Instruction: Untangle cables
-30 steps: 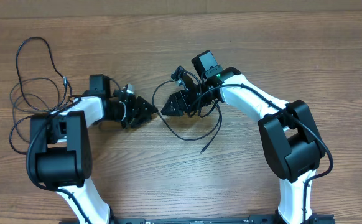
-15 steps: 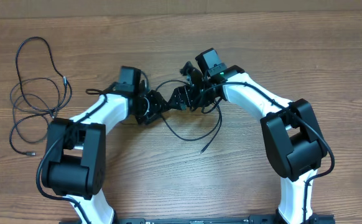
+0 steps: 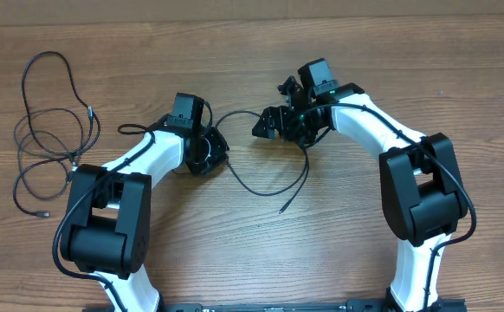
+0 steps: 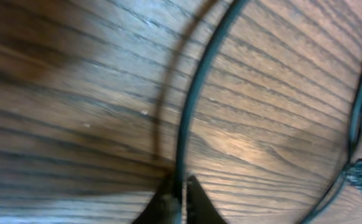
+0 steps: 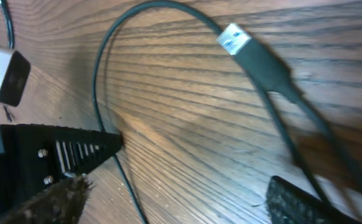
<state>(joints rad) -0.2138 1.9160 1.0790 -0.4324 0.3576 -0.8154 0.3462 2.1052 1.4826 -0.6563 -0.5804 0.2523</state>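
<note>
Overhead cam looks straight down on the whole table (image 3: 252, 260), near edge at the bottom of frame. Each wrist cam sits super close to the wood, angled down, grain filling the view. All three share the cable (image 3: 287, 199) patch mid-table

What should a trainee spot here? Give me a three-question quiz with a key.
1. True or false: the left tool is shut on a cable.
2. Pick one. The right tool is: A) open, B) shut on a cable, C) out of view.
3. Fill in: the separate coiled cable lies on the robot's ___ side.
Key: 1 true; 2 A; 3 left.
</note>
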